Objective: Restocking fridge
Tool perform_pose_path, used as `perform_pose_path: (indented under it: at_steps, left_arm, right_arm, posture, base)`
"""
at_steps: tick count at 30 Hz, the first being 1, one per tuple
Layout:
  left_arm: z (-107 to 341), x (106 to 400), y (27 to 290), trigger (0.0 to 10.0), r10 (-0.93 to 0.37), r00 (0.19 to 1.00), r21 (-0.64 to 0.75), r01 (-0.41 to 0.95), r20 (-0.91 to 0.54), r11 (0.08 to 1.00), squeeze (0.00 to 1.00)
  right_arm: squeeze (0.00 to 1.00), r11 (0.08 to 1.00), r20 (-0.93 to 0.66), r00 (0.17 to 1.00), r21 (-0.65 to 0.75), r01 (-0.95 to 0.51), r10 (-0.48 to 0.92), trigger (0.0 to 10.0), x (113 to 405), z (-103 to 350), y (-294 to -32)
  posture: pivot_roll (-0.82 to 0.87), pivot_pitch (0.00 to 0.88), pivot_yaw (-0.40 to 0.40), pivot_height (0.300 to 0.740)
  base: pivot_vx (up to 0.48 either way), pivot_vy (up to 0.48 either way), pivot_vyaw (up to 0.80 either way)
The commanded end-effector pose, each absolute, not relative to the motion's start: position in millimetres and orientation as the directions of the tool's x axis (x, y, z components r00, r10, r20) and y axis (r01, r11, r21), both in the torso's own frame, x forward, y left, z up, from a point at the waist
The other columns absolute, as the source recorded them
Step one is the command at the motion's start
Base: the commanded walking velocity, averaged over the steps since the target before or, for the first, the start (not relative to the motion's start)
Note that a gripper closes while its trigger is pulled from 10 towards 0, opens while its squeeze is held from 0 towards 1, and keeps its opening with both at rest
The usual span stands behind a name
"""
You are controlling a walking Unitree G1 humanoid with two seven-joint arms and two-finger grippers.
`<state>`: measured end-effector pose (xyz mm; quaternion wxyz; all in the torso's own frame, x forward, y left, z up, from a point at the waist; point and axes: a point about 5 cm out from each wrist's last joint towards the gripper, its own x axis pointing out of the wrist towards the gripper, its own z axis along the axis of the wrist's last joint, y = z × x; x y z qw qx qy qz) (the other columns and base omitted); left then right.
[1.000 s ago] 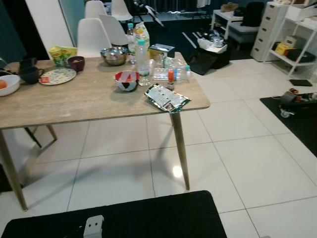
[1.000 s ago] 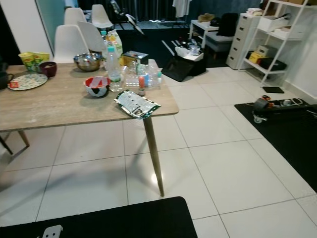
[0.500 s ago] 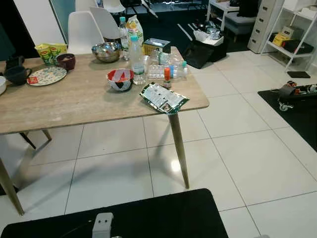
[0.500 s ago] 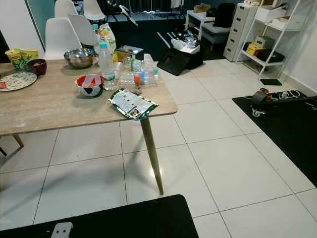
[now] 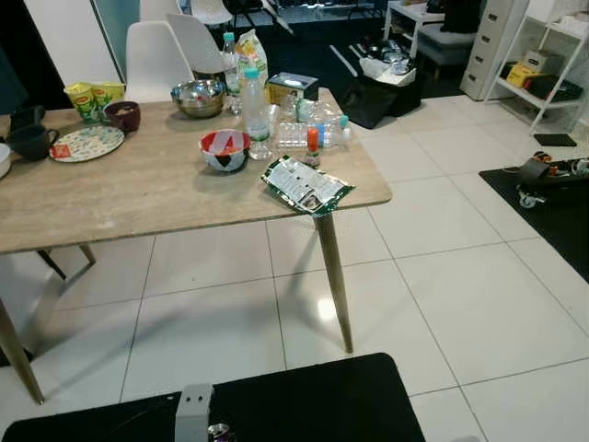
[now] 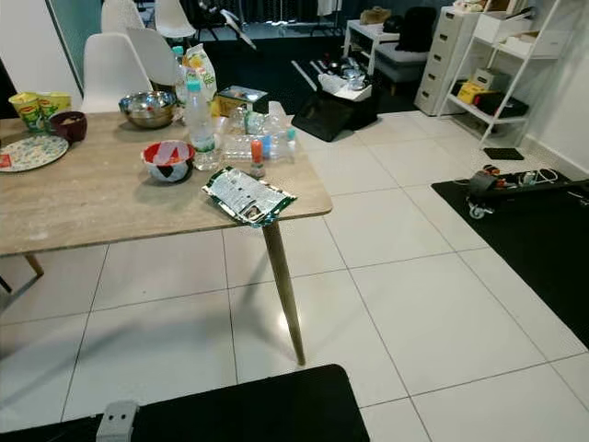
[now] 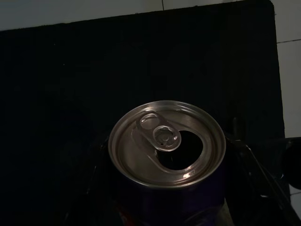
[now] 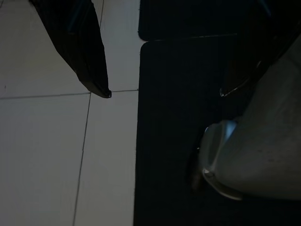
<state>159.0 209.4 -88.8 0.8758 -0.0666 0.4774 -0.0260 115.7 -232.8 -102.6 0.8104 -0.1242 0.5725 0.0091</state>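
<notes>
one opened drink can [image 7: 167, 143] between the left fingers | two upright water bottles [image 5: 256, 103] | one red bowl [image 5: 225, 149] | one steel bowl [image 5: 199, 96] | one foil packet [image 5: 305, 184] | four white chairs [image 5: 158, 64] | one patterned plate [image 5: 86, 142]

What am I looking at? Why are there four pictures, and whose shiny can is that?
A walking robot took these. Two pictures come from the eyes in its head: they show a wooden table with a red-and-white bowl, a water bottle, a metal bowl and a green packet hanging over the edge. The other two come from cameras on its wrists. The left gripper holds an opened drink can, seen from above, with a dark finger beside it. The right wrist view shows one black finger above the white floor tiles.
</notes>
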Motion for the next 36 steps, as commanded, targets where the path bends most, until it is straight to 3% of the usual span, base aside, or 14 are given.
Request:
perform_pose_path:
  at_steps: [1,3,7,15,23,36]
  left_arm:
    - [-91,154,207,10.0,-0.114,0.523,-0.135,-0.002,-0.845,0.991,0.0]
    - [-93,151,208,10.0,-0.116,0.5,-0.116,0.03,-0.858,0.993,0.0]
    - [-91,153,212,10.0,-0.115,0.525,-0.129,0.011,-0.843,0.992,0.0]
    - [-98,134,211,10.0,-0.092,0.478,-0.121,-0.03,-0.874,0.992,0.0]
    - [-95,145,206,10.0,-0.101,0.507,-0.127,-0.016,-0.856,0.992,0.0]
    - [-96,145,201,10.0,-0.122,0.492,-0.11,0.053,-0.862,0.993,0.0]
  right_arm:
    - [0.0,0.97,-0.923,0.354,-0.207,-0.125,-0.152,10.0,119,-100,-238]
    - [0.0,0.978,-0.908,0.387,-0.201,-0.063,-0.162,10.0,127,-98,-239]
    - [0.0,0.976,-0.919,0.363,-0.198,-0.086,-0.155,10.0,121,-101,-235]
    - [0.0,0.979,-0.935,0.328,-0.178,-0.095,-0.138,10.0,109,-106,-229]
    - [0.0,0.978,-0.945,0.299,-0.174,-0.112,-0.134,10.0,99,-108,-227]
    - [0.0,0.978,-0.939,0.322,-0.165,-0.123,-0.118,10.0,111,-106,-224]
  posture:
    - [0.02,0.0,0.0,0.74]
    - [0.04,0.0,-0.03,0.74]
    - [0.05,0.0,-0.03,0.74]
    - [0.01,0.0,0.019,0.74]
    - [0.05,0.0,0.013,0.74]
    - [0.05,0.0,0.003,0.74]
  base:
    - [0.0,0.0,0.0]
    - [0.0,0.0,0.0]
    - [0.0,0.0,-0.28]
    - [0.0,0.0,-0.7]
    - [0.0,0.0,0.0]
    - [0.0,0.0,-0.8]
